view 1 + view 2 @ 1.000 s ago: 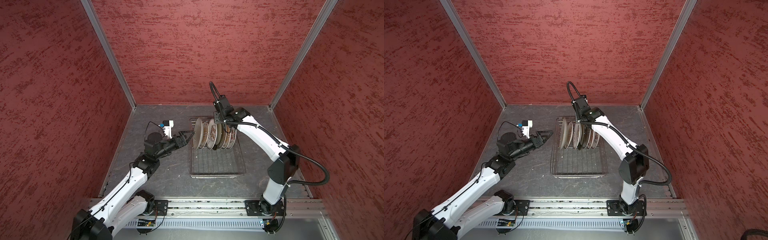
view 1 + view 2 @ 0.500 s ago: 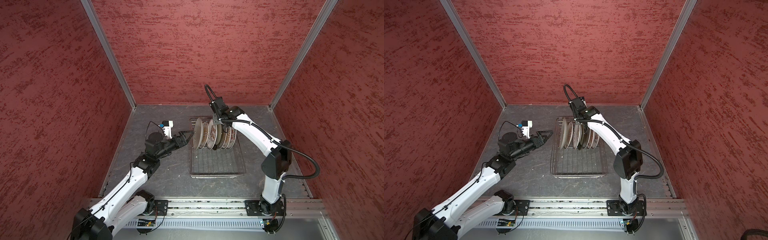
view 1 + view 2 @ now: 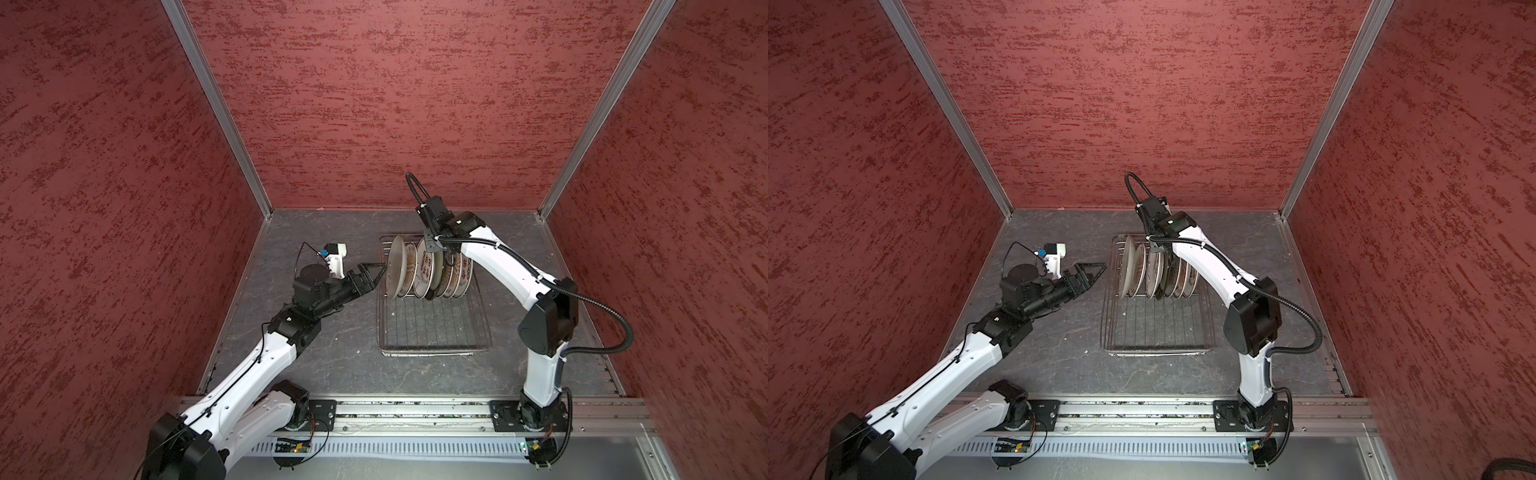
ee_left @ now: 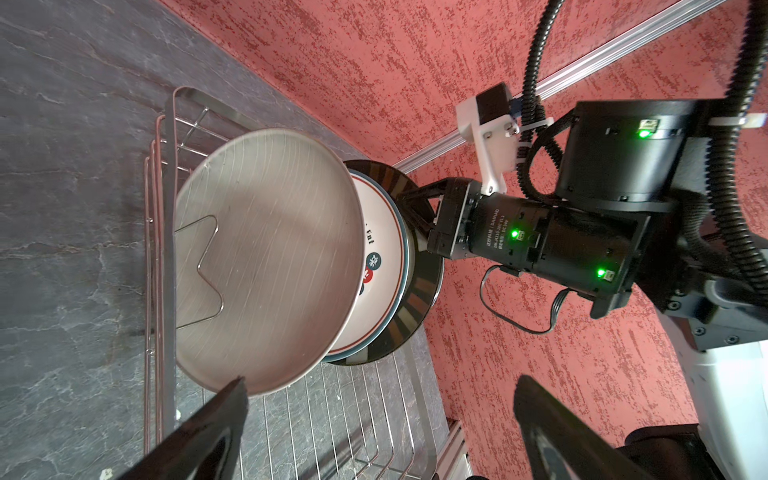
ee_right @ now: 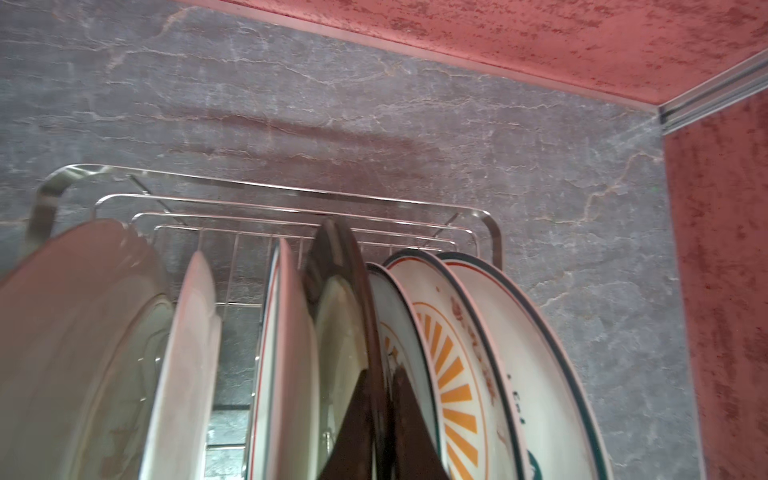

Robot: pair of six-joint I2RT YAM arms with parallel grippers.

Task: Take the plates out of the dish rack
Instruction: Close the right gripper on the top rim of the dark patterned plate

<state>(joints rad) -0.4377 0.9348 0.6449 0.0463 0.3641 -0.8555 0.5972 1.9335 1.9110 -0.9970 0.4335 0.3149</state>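
Observation:
The silver wire dish rack [image 3: 432, 332] [image 3: 1154, 332] holds several plates upright at its far end. My right gripper [image 3: 440, 254] [image 5: 380, 371] reaches down from above. It is shut on the top rim of the large dark-rimmed plate [image 5: 357, 291] [image 3: 437, 286] [image 4: 419, 299], one finger on each face. The large off-white plate [image 3: 395, 266] [image 4: 266, 257] stands at the row's left end. My left gripper [image 3: 380, 274] [image 4: 382, 395] hovers open just left of it, holding nothing. Sunburst plates [image 5: 453, 374] stand to the right of the held plate.
The rack's near half [image 3: 1154, 328] is bare wire grid. Red walls close in the grey stone-look floor [image 3: 332, 357] on three sides. A metal rail [image 3: 415, 415] carrying both arm bases runs along the front.
My right gripper's jaws have closed onto the dark-rimmed plate's rim, and that arm's elbow has swung slightly left. The left arm has stayed put, open.

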